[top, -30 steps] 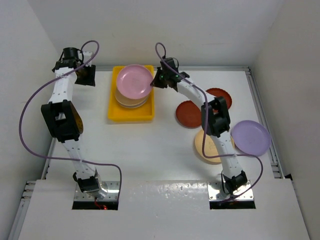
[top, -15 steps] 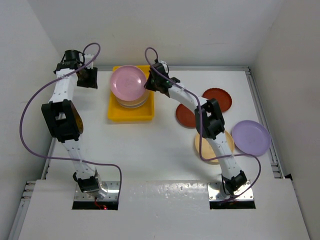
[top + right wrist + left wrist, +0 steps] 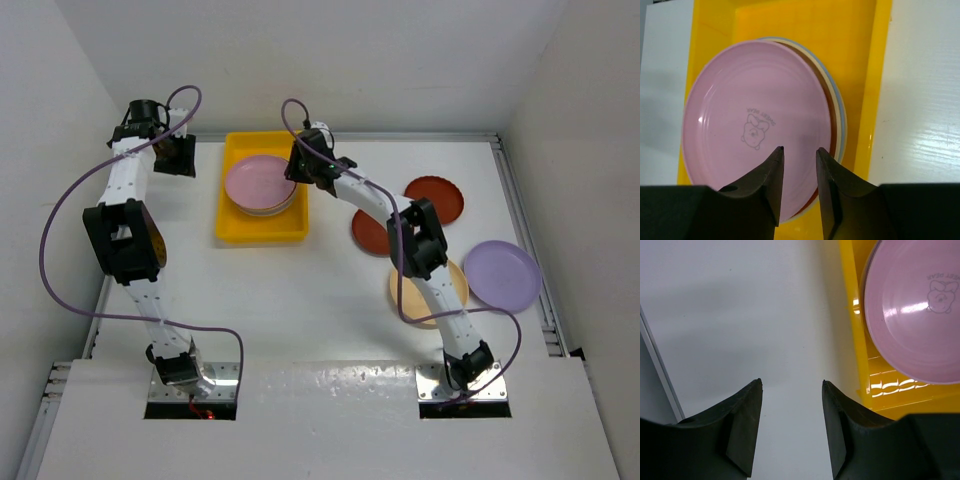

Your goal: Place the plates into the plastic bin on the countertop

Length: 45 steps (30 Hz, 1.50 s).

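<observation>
Whereas a second ago the pink plate (image 3: 260,181) was held raised over the plastic bin (image 3: 262,232) in the closed right gripper (image 3: 298,168), it is now seen lying flat on the stack inside the bin, lower than half a second ago. The right gripper is found above the plate's right edge, its fingers parted by a narrow gap with nothing clamped between them. In the right wrist view, cream and blue rims (image 3: 837,115) are shown beneath the pink plate. The left gripper (image 3: 178,155) is held over the countertop (image 3: 300,300) just left of the bin, unmoved, its fingers moderately apart and empty. A dark red plate (image 3: 435,197), a second dark red plate (image 3: 372,230), a tan-yellow plate (image 3: 430,295) and a lilac plate (image 3: 502,273) are left on the countertop to the right, unchanged.
</observation>
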{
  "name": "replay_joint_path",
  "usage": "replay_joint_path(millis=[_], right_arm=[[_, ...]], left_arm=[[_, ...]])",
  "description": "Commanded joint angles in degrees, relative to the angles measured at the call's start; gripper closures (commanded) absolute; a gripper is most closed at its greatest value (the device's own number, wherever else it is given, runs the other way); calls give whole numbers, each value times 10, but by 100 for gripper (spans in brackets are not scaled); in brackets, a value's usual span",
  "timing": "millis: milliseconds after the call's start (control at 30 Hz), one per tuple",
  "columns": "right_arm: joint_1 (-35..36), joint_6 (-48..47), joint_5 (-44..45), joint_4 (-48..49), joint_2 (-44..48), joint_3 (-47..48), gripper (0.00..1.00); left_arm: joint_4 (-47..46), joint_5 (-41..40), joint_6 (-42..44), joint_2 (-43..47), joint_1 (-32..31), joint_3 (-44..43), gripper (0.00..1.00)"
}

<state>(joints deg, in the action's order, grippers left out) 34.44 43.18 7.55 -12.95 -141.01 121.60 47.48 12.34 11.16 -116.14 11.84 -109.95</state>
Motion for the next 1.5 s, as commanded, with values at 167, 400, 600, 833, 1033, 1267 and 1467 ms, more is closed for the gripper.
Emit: replay_joint_path(millis=[167, 400, 600, 833, 1033, 1267, 1467], right_arm=[[9, -55, 29, 34, 54, -37, 67], [-6, -99, 26, 51, 160, -111, 47], [-76, -79, -3, 50, 346, -328, 34], [-224, -22, -3, -44, 520, -533, 17], [-367, 47, 18, -132, 653, -700, 13], [-394, -11, 33, -149, 665, -686, 15], [-414, -78, 23, -161, 624, -712, 28]], left_arm=[[-7, 10, 3, 11, 6, -11, 46], [-7, 10, 19, 17, -24, -11, 46], [-7, 30, 26, 17, -60, -1, 46], [-7, 29, 20, 4, -86, -31, 45], [-2, 72, 33, 4, -157, -48, 35], [12, 131, 46, -49, -349, -68, 31], [17, 151, 18, -73, -408, -107, 31]])
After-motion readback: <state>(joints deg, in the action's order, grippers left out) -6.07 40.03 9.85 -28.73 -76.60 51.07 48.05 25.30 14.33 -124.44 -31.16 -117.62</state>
